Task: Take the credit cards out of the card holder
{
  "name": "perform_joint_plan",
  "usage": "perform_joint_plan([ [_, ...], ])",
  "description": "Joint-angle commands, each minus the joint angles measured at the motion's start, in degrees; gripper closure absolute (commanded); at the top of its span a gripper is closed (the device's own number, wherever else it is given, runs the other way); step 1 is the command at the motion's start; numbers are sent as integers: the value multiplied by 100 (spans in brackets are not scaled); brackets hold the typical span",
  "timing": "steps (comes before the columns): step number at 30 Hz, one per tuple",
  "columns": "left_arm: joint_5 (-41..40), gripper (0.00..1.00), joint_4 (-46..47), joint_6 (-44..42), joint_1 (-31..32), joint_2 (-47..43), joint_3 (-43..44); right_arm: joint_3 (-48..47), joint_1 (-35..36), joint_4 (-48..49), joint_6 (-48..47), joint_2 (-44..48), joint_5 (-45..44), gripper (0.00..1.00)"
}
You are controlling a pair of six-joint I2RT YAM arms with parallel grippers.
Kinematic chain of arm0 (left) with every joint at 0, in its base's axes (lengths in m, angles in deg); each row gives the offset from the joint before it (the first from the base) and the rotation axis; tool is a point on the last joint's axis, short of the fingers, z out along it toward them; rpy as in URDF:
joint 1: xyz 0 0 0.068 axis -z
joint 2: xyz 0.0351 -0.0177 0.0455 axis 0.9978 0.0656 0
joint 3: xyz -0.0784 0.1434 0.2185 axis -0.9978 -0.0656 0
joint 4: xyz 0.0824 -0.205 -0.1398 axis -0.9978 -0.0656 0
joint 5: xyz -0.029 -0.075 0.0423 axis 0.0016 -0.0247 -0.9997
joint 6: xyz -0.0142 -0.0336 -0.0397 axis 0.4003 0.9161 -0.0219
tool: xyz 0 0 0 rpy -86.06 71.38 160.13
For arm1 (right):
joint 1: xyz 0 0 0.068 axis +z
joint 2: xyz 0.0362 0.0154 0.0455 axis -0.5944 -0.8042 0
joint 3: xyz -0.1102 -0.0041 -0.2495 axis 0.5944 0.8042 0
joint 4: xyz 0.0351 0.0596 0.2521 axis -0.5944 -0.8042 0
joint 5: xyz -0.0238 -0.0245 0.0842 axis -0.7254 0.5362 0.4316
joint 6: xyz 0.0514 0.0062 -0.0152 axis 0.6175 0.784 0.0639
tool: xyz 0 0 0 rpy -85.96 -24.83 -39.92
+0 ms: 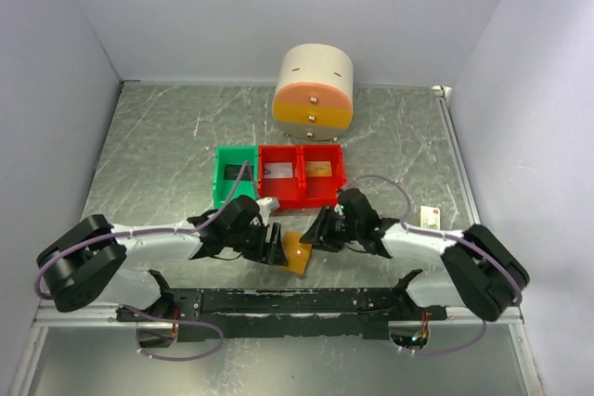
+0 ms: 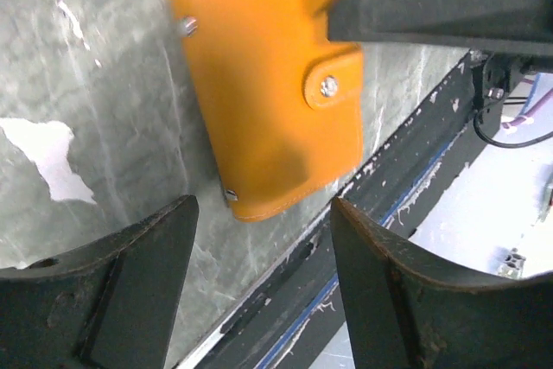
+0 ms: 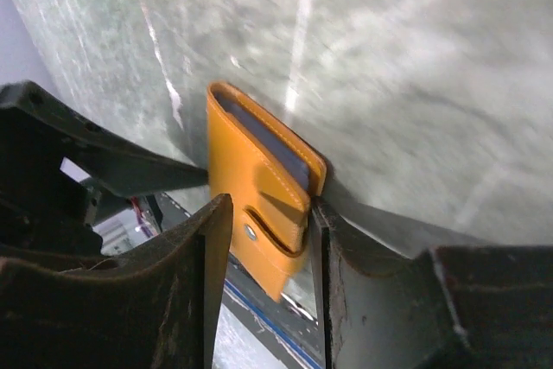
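Top external: grey-silver plastic card (image 1: 277, 171), gold-orange plastic card (image 1: 318, 171) in red plastic bin (image 1: 299, 198). Orange-tan folding card holder (image 2: 259, 84), snapped shut, at table (image 1: 167, 155) near edge. Your left gripper (image 2: 263, 222) wide, empty; right gripper (image 3: 270, 213) narrow astride holder, grip unclear. Removal looks unfinished.

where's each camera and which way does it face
Top external: above and behind the bases, looking down on the table; left arm and right arm show.
Left wrist: on the left arm, looking past the open left hand at the card holder.
Right wrist: on the right arm, facing the holder's edge between the fingers of the right hand.
Shared: all see the card holder.
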Motion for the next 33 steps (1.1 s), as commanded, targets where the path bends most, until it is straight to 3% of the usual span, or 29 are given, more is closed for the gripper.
perform_joint_plan([
  [1,146,26,586,624,142,-370,-465,-858,45,-375,-1095,-647,300,59],
  [7,-271,25,1241,1265,748,-424,-634,-1857,69,-2258,-2176,-762,-891,53],
  [13,-1745,25,344,1981,1163,-957,-644,-2412,415,-3648,-2372,-263,-2185,52],
  [19,-2861,24,-1093,2424,1160,-1904,-690,-2903,1760,-4146,-1515,-438,-3415,57],
  [23,-3287,12,-1723,2662,1117,-2396,-687,-3265,2360,-4328,-1150,-958,-3921,62],
  [26,-3385,0,-2062,2772,1072,-2611,-690,-3566,2683,-4440,-1025,-1367,-4146,62],
  [33,-3555,1,-2547,2989,1014,-2989,-708,-4223,3043,-4803,-948,-2159,-4388,64],
])
